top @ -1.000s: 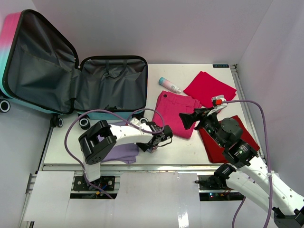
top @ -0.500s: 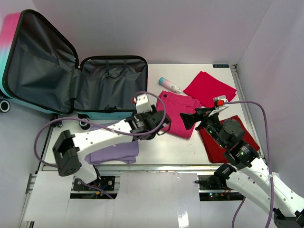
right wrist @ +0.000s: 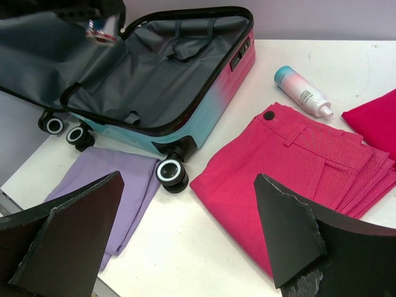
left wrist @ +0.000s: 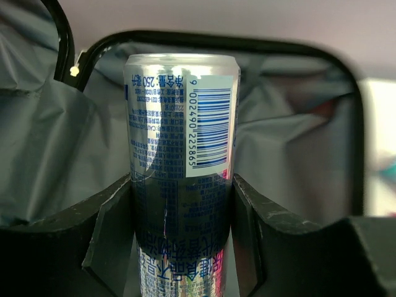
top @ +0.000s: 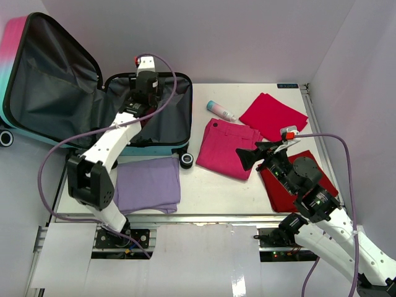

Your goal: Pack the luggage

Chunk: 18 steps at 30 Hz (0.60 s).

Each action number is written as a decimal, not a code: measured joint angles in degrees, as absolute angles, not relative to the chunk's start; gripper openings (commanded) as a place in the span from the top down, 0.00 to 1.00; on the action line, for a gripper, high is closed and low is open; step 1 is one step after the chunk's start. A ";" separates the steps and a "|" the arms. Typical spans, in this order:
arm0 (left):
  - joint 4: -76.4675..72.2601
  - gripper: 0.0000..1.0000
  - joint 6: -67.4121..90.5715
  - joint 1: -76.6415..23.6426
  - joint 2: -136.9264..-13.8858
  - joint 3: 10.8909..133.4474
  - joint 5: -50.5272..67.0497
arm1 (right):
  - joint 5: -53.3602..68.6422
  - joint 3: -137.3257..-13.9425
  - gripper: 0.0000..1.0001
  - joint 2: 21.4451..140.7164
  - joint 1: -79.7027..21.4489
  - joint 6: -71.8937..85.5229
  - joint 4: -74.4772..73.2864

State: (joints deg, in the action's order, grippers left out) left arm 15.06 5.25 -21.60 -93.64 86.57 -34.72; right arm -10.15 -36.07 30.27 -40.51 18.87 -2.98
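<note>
The luggage (top: 167,120) lies open at the back left, its pink-to-teal lid propped upright and its dark grey lining (right wrist: 173,74) bare. My left gripper (top: 146,83) hovers over the flat half near its back rim. It is shut on a silver drink can (left wrist: 181,142) with blue print and a barcode, one finger pressed against each side, and the lining (left wrist: 291,142) shows behind the can. My right gripper (top: 250,154) hangs open and holds nothing above the folded pink trousers (right wrist: 291,161).
A folded purple cloth (top: 147,184) lies in front of the suitcase wheels (right wrist: 170,173). A small teal-and-white bottle (top: 221,111) and a red cloth (top: 272,114) lie at the back right. Another red cloth (top: 281,192) lies under the right arm.
My left arm has swung from the table's front, beside the purple cloth, back and up over the open suitcase. The right arm has stayed put.
</note>
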 measured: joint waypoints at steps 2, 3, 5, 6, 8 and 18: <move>14.55 1.00 1.89 -17.74 -97.31 87.03 -31.98 | -10.10 -36.07 0.07 29.71 -40.51 18.82 -3.01; 14.55 1.00 0.53 -15.57 -98.98 87.06 -30.76 | -10.11 -36.07 0.07 29.40 -40.51 18.79 -3.01; 14.56 1.00 -2.31 -11.38 -102.10 87.00 -29.23 | -10.12 -36.07 0.07 28.90 -40.51 18.68 -2.99; 14.51 1.00 -3.83 -9.52 -103.53 86.94 -28.91 | -10.11 -36.07 0.07 28.70 -40.51 18.63 -2.99; 14.19 1.00 -7.15 -6.69 -105.81 86.57 -29.21 | -9.90 -36.07 0.07 28.52 -40.51 18.59 -3.01; 6.23 1.00 -21.07 -4.68 -113.47 81.94 -28.26 | -8.70 -36.07 0.07 28.48 -40.51 18.34 -3.01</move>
